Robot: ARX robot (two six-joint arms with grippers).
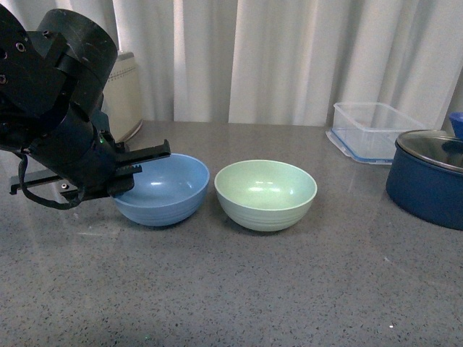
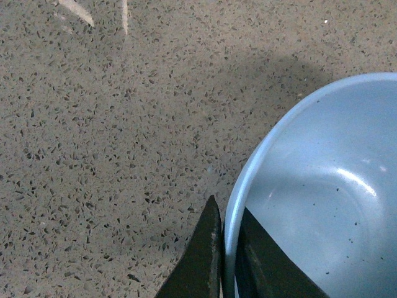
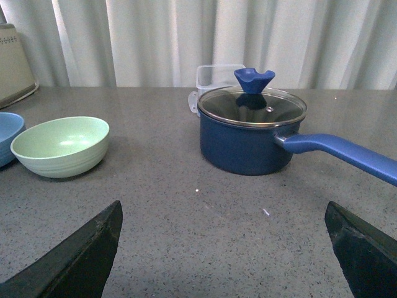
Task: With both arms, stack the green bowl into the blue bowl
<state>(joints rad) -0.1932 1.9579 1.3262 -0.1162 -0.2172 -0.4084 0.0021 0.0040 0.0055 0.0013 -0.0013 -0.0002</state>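
The light blue bowl (image 1: 163, 189) sits on the grey counter, left of centre. My left gripper (image 1: 145, 163) is shut on its left rim, one finger inside and one outside, as the left wrist view shows at the blue bowl's rim (image 2: 239, 198) with the left gripper (image 2: 228, 214) clamped on it. The pale green bowl (image 1: 265, 194) stands upright just to the right of the blue one, a small gap between them. In the right wrist view the green bowl (image 3: 61, 146) lies far off to one side, and my right gripper (image 3: 223, 223) is wide open over bare counter, holding nothing.
A dark navy pot (image 1: 430, 177) with a glass lid and long blue handle (image 3: 338, 152) stands at the right. A clear plastic container (image 1: 372, 130) sits behind it. A cream appliance (image 1: 123, 94) is at the back left, before white curtains.
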